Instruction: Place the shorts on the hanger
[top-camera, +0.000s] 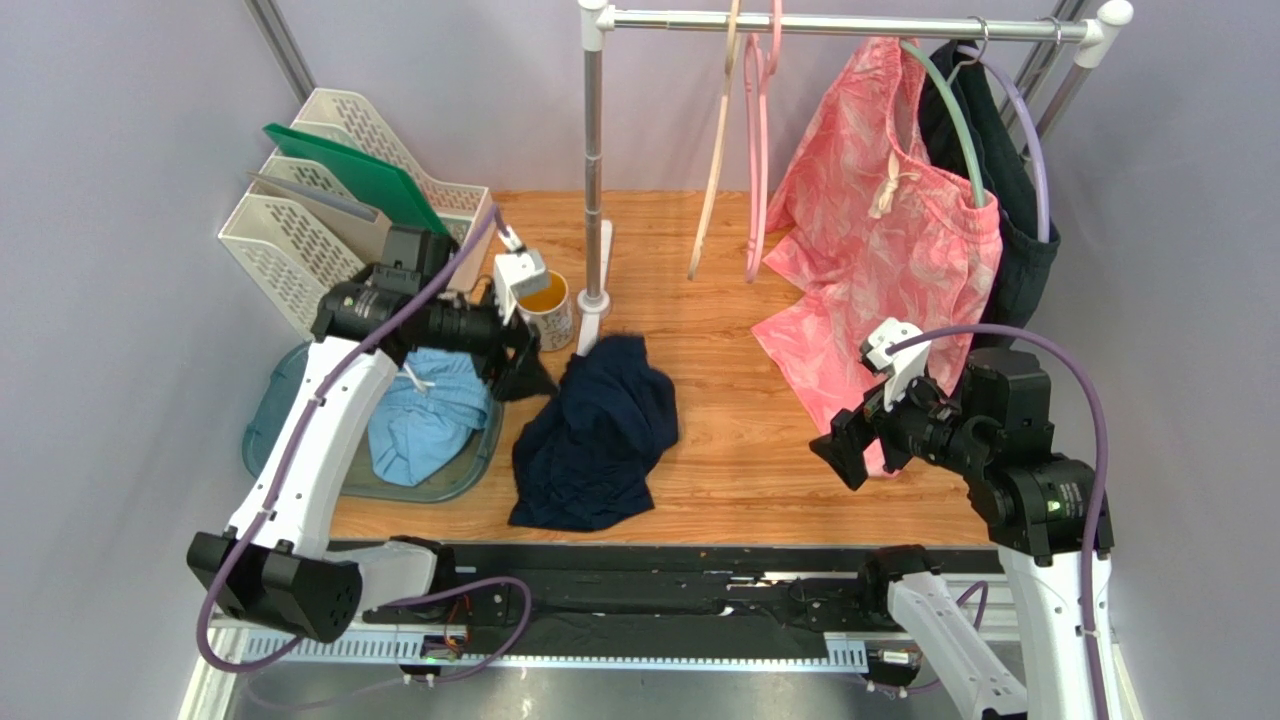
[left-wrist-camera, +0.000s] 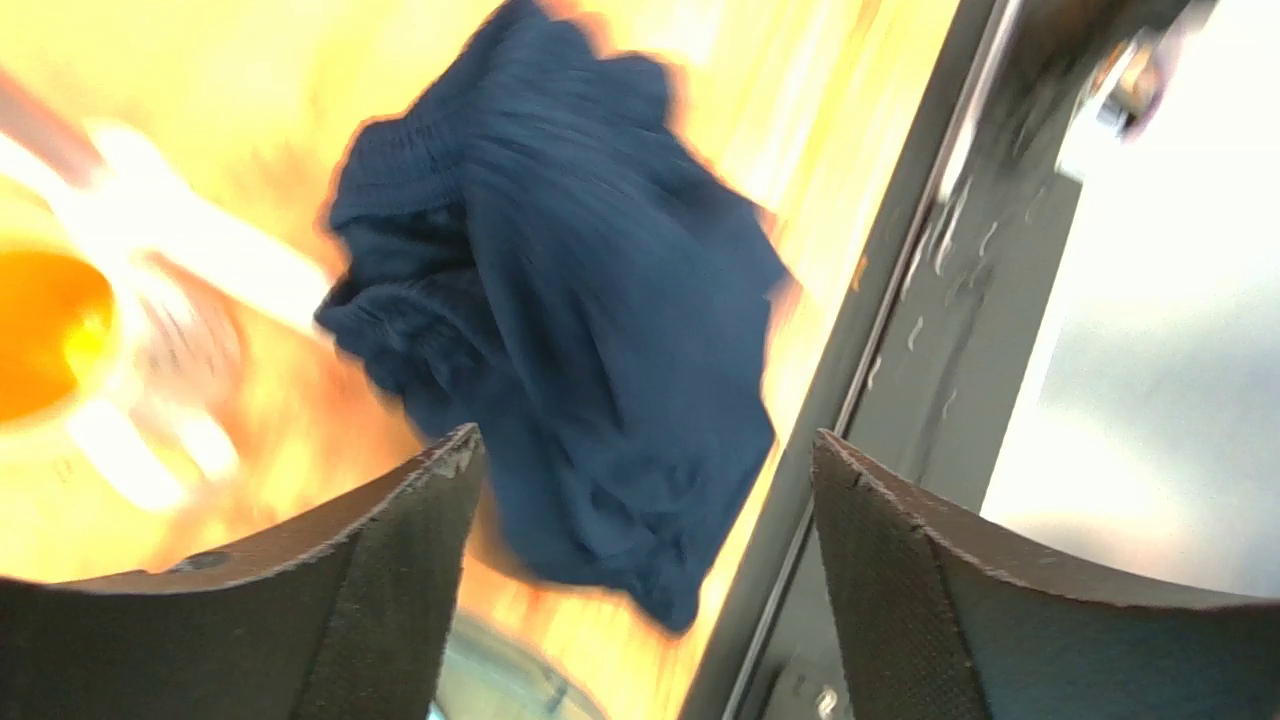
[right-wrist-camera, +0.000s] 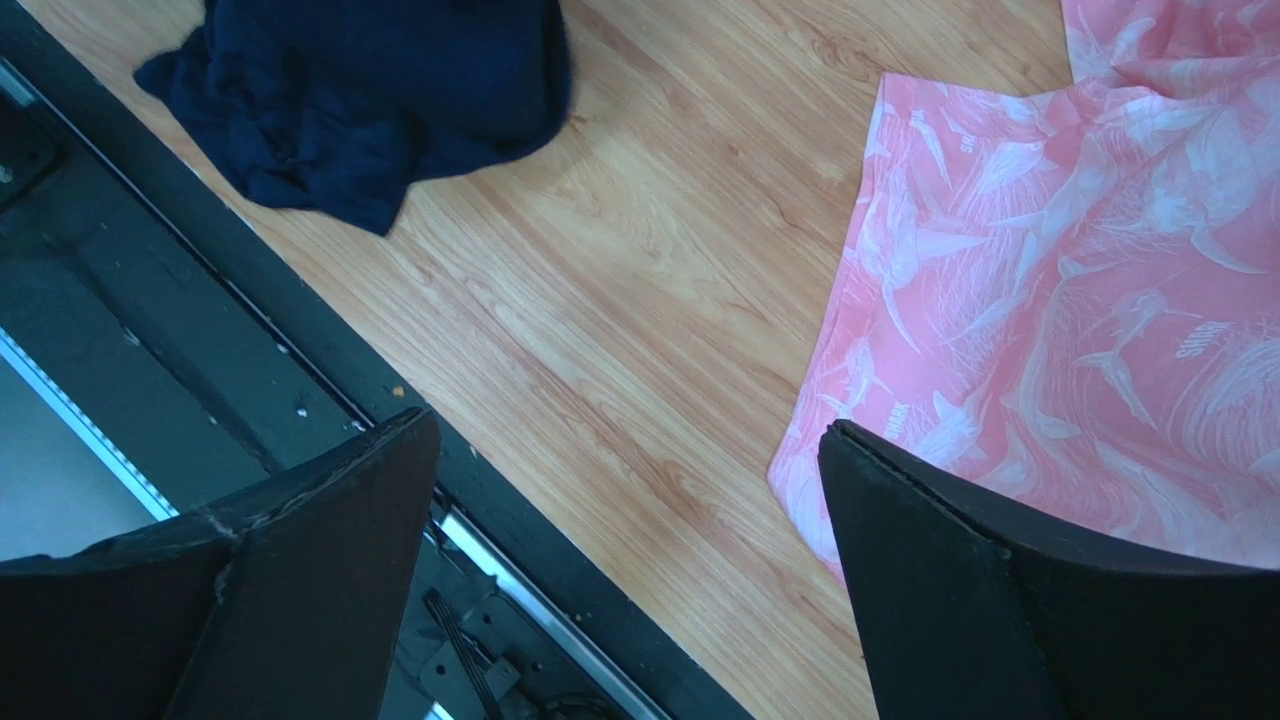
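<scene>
Item one, shorts (top-camera: 594, 435): you find them crumpled on the table (top-camera: 736, 450) near its front edge, touching neither pincer. Item two, hanger (top-camera: 759, 165): it hangs bare from the rail (top-camera: 842, 23), well apart from the shorts, so they are not hung yet. Left pincer (left-wrist-camera: 646, 450): spread, holding nothing, poised over the shorts, likely for a fresh grip. Right pincer (right-wrist-camera: 631, 435): spread, empty, over bare table beside the pink garment (right-wrist-camera: 1082, 270), probably waiting to assist.
</scene>
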